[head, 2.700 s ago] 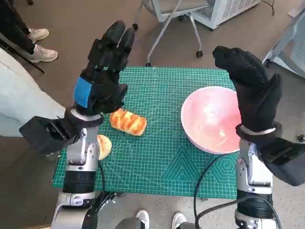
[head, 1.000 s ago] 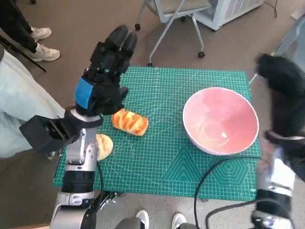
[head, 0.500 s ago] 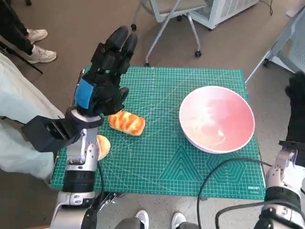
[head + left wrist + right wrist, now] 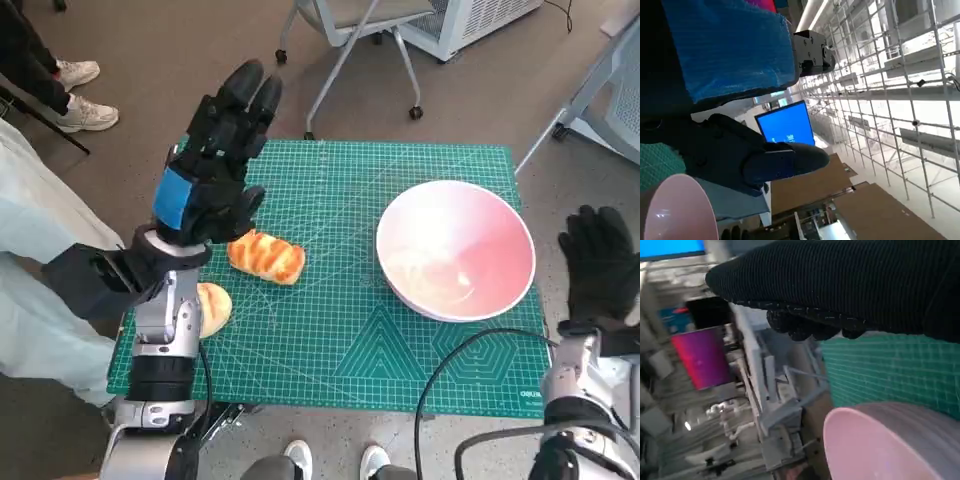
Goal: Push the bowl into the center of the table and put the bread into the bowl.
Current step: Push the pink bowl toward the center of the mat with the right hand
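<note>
1. The pink bowl sits on the green cutting mat, close to the mat's right edge and about halfway between its near and far edges. The bowl is empty.
2. The bread is a long golden loaf with brown stripes. It lies on the left half of the mat, well apart from the bowl.
3. A second, round bun lies near the mat's left edge, just beside the left forearm.
4. The left hand is raised above the left side of the mat, beyond the bread and to its left. Its fingers are stretched out and close together, and it holds nothing.
5. The right hand is off the mat, past its right edge, near the bowl but not touching it. Its fingers are spread and it holds nothing.
6. A black cable loops over the near right part of the mat.
7. A person's shoes show on the floor beyond the far left corner, and chair legs stand behind the far edge.
</note>
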You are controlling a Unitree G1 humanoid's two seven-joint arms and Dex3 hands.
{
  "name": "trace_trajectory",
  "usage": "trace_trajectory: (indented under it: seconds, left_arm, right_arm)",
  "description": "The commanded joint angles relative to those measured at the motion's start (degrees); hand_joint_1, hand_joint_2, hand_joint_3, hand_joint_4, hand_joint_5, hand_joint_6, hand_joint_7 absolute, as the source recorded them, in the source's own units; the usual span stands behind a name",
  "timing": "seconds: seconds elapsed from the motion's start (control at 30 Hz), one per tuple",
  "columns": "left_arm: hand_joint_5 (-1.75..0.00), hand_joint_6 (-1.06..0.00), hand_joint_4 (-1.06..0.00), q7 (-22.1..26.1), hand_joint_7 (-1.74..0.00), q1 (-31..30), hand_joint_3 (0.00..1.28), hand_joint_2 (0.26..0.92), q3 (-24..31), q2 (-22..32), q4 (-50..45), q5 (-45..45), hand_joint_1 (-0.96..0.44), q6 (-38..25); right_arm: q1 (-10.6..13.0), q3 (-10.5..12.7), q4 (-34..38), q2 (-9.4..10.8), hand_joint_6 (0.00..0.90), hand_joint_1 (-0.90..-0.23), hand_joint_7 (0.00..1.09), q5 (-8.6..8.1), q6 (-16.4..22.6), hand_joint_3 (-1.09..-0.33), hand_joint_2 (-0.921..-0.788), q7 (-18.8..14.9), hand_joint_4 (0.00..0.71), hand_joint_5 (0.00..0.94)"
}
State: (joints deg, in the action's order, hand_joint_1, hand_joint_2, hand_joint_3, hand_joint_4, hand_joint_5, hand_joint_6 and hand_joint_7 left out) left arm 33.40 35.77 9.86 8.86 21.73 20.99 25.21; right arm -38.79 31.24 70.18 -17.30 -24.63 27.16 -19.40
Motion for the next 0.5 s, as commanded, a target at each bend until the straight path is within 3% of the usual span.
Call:
trace_trajectory:
  seconds: [0.03, 0.5]
  left_arm:
    - [0.00, 0.00, -0.02, -0.60, -0.27, 0.60, 0.51, 0.921, 0.13, 0.47, -0.68, -0.18, -0.70, 0.06]
    - [0.00, 0.00, -0.02, -1.26, -0.28, -0.99, 0.51, 0.921, 0.27, 2.13, -3.33, -0.08, -0.69, -1.69]
  right_arm:
    - [-0.96, 0.61, 1.40, 2.42, 0.183, -0.621, 0.19, -0.95, -3.03, -0.774, -0.921, -0.60, 0.124, 0.003]
    - [-4.99, 2.11, 2.24, 6.64, 0.205, -0.599, 0.19, -2.92, -8.97, -0.835, -0.921, -1.32, 0.120, 0.003]
